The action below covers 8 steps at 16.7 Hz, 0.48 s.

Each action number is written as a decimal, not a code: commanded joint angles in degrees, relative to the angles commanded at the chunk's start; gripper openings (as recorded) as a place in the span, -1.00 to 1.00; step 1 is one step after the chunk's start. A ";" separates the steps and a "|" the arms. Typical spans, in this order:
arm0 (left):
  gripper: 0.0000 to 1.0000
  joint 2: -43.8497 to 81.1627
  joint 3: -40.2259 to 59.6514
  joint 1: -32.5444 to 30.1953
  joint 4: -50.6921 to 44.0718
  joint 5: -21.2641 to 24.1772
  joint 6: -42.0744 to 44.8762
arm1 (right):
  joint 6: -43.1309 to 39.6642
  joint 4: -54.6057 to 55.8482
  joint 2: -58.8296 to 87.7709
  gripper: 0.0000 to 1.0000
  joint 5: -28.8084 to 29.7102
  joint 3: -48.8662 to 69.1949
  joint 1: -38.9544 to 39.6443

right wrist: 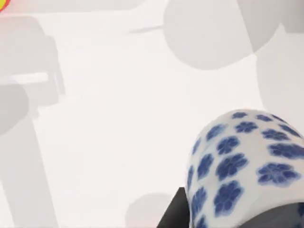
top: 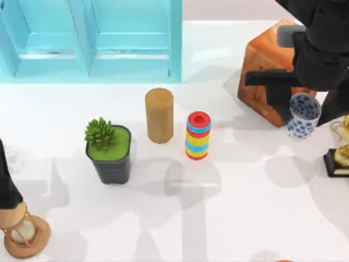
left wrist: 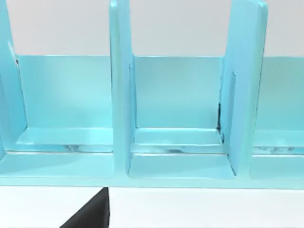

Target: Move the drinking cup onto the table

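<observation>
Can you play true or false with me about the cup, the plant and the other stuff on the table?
1. The drinking cup has blue flowers on it. True.
2. The right gripper is at the cup, next to the wooden cube. True.
3. The ring stack is all green. False: it is red, blue and yellow.
4. The potted plant sits inside the turquoise cabinet. False: it stands on the table.
</observation>
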 joint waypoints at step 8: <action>1.00 0.00 0.00 0.00 0.00 0.00 0.00 | 14.21 5.03 12.70 -1.00 -2.66 8.76 18.92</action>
